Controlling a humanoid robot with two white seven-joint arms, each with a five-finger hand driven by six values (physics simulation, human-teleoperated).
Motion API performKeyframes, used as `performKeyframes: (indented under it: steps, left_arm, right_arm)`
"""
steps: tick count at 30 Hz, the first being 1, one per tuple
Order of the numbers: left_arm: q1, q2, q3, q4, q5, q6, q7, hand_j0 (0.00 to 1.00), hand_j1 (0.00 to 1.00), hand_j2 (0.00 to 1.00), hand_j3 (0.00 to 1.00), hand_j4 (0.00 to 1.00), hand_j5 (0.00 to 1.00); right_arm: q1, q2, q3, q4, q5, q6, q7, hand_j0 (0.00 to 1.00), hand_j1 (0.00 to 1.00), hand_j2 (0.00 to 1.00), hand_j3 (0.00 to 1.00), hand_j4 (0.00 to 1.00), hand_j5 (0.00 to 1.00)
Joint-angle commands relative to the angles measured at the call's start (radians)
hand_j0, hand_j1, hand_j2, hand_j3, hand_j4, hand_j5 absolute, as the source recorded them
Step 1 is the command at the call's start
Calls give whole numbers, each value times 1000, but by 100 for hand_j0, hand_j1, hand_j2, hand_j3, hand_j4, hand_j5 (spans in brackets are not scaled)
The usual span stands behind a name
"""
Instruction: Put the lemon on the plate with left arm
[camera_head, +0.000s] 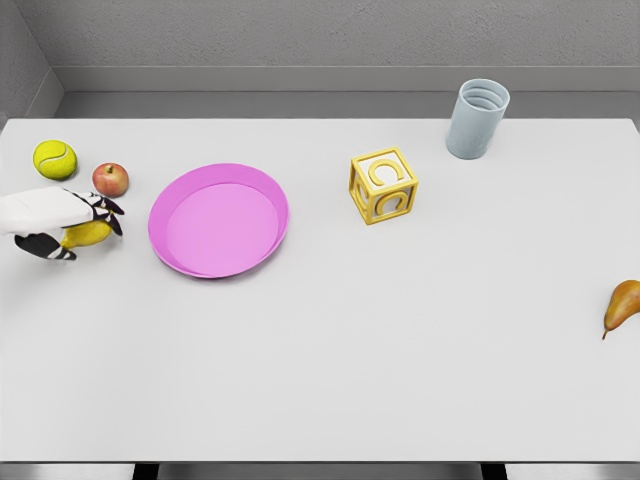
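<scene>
- White table (400, 380) fills most of the view; front edge shows at the bottom, dark gaps beneath.
- Grey wall behind, with a grey strip of floor or ledge along the table's far edge.
- Left hand (62, 225) enters from the left edge, white with dark fingertips, fingers curled over and under the lemon (88, 234).
- Lemon sits at the table's left side, just left of the plate (170, 200), apart from it. Only its yellow right end shows; the rest is covered by the hand. Cannot tell if it is lifted or resting.
- Plate is pink, round, nothing on it.
- Apple (110, 179) near the fingertips, just behind them; contact unclear.
- Tennis ball (55, 159) behind and left of the apple.
- Block (383, 185), yellow with letter C, right of the plate, well apart.
- Cup (477, 119), pale blue, upright, near the far edge.
- Pear (622, 303) at the right edge, partly cut off by the frame.
</scene>
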Motion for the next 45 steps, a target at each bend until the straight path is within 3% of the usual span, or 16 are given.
performKeyframes:
  steps: [1, 12, 21, 35, 43, 44, 45]
  left_arm:
    - [-2, 0, 1, -2, 7, 3, 1, 70, 70, 70, 70, 70, 70]
    - [-28, -10, -4, -27, 48, 3, 1, 70, 70, 70, 70, 70, 70]
    - [-26, -48, -10, -139, 58, 3, 1, 70, 70, 70, 70, 70, 70]
    - [-29, -140, -19, -139, 44, 3, 1, 70, 70, 70, 70, 70, 70]
    - [-64, -217, -19, -135, 19, 3, 1, 71, 71, 71, 71, 71, 71]
    - [-71, -220, -19, -131, 21, 3, 1, 74, 74, 74, 74, 74, 74]
    - [-71, -227, -13, -129, 28, 3, 1, 100, 100, 100, 100, 100, 100]
  right_arm:
    - [0, 0, 0, 0, -1, 0, 0, 100, 100, 100, 100, 100, 100]
    - [0, 0, 1, 0, -1, 0, 0, 100, 100, 100, 100, 100, 100]
    - [0, 0, 0, 0, -1, 0, 0, 100, 100, 100, 100, 100, 100]
    - [0, 0, 0, 0, -1, 0, 0, 100, 100, 100, 100, 100, 100]
    - [0, 0, 0, 0, -1, 0, 0, 100, 100, 100, 100, 100, 100]
    - [0, 0, 0, 0, -1, 0, 0, 100, 100, 100, 100, 100, 100]
    - [0, 0, 0, 0, -1, 0, 0, 100, 100, 100, 100, 100, 100]
